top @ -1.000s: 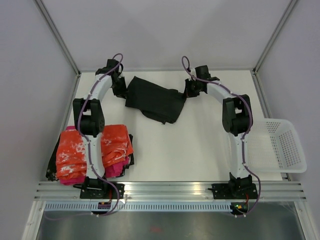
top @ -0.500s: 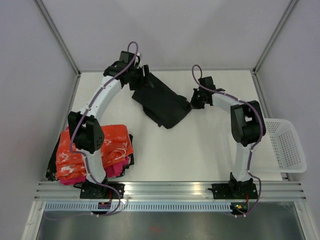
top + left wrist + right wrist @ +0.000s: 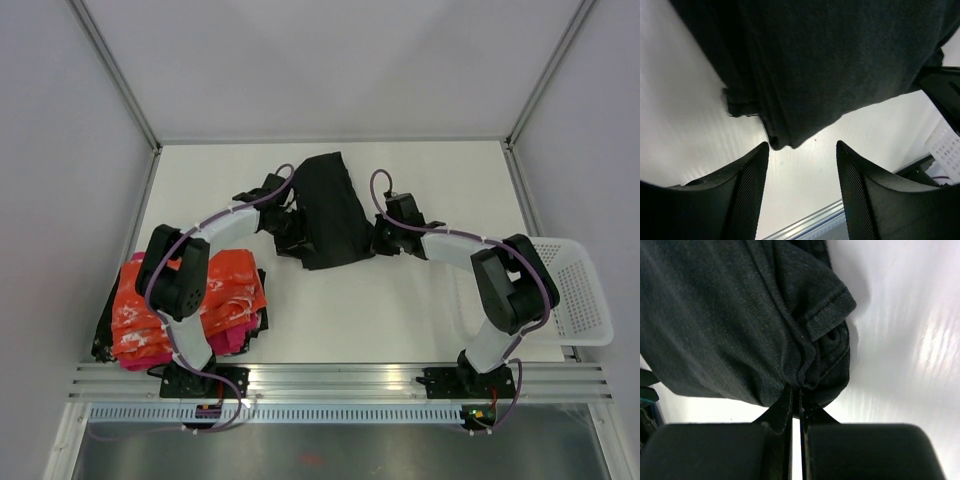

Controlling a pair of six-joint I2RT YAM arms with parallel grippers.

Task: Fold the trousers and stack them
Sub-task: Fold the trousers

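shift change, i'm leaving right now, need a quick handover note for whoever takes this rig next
The left tool is open at the left edge of the black trousers and grips nothing.
The right tool is shut on a bunched hem at their right edge.
The trousers lie as a rough folded bundle mid-table, towards the far side, apart from the pile.
The pile sits near left: an orange-and-white garment on top of a magenta-pink garment.
Done: trousers gathered into a rough fold.
Left: tidy the fold, then probably carry it onto the pile.
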